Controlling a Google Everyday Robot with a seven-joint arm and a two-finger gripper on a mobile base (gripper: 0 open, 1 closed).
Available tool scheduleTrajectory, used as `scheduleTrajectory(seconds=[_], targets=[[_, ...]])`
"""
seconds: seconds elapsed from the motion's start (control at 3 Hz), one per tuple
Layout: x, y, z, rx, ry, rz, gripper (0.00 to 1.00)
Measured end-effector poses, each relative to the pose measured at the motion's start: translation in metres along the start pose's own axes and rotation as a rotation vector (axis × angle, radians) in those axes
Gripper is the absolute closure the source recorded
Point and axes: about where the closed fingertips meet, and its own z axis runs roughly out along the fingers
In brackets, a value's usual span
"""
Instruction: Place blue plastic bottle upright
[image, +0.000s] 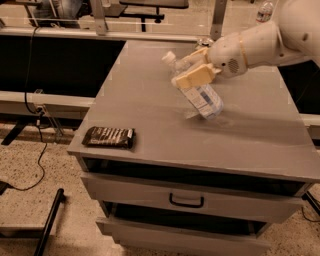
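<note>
The blue plastic bottle (202, 95) is clear and bluish with a white cap (169, 57) and a white-and-blue label. It is tilted, cap up to the left, its base low over the grey cabinet top (150, 115). My gripper (194, 70) comes in from the right on a white arm. Its tan fingers (194, 77) are shut on the bottle's upper part, just below the neck.
A dark snack packet (109, 137) lies at the front left corner of the cabinet top. Drawers (186, 200) are below the top. A small clear bottle (265, 11) stands far back at the top right. Cables and a metal leg lie on the floor at left.
</note>
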Motion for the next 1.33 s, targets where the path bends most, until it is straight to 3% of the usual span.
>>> scheduleTrajectory(seconds=[0.33, 0.67, 1.0, 1.33], targets=[[-0.026, 0.012, -0.03, 0.014, -0.198, -0.052, 1.0], [-0.041, 0.018, -0.053, 0.044, -0.298, -0.071, 1.0], [-0.048, 0.02, -0.06, 0.052, -0.405, -0.05, 1.0], [-0.05, 0.023, -0.049, 0.019, -0.547, -0.005, 1.0]])
